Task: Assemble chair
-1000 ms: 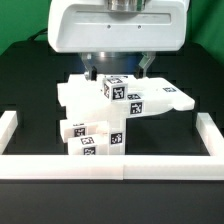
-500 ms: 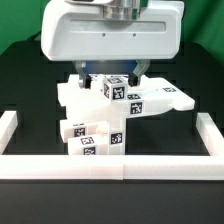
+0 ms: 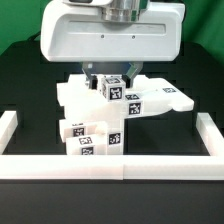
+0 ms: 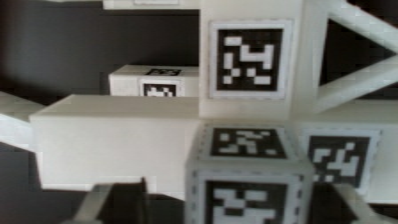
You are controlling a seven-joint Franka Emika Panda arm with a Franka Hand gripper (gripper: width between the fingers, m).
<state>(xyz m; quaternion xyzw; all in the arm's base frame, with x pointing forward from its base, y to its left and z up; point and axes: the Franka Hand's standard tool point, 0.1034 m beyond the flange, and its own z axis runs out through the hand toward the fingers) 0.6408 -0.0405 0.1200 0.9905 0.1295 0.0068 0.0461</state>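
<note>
I hover low over the chair (image 3: 118,108), a cluster of white tagged blocks and slabs standing mid-table against the front border wall (image 3: 110,165). My gripper (image 3: 108,80) sits around the top block (image 4: 249,175); my fingers are about half open and closing. I judge closing my fingers on the top block best. Room is tight near the front wall, while black table (image 3: 30,90) lies open on both sides.

arm: wrist low over table centre, pointing down | hand (image 3: 103,76): fingers (image 4: 121,203) apart, the top block between them
</note>
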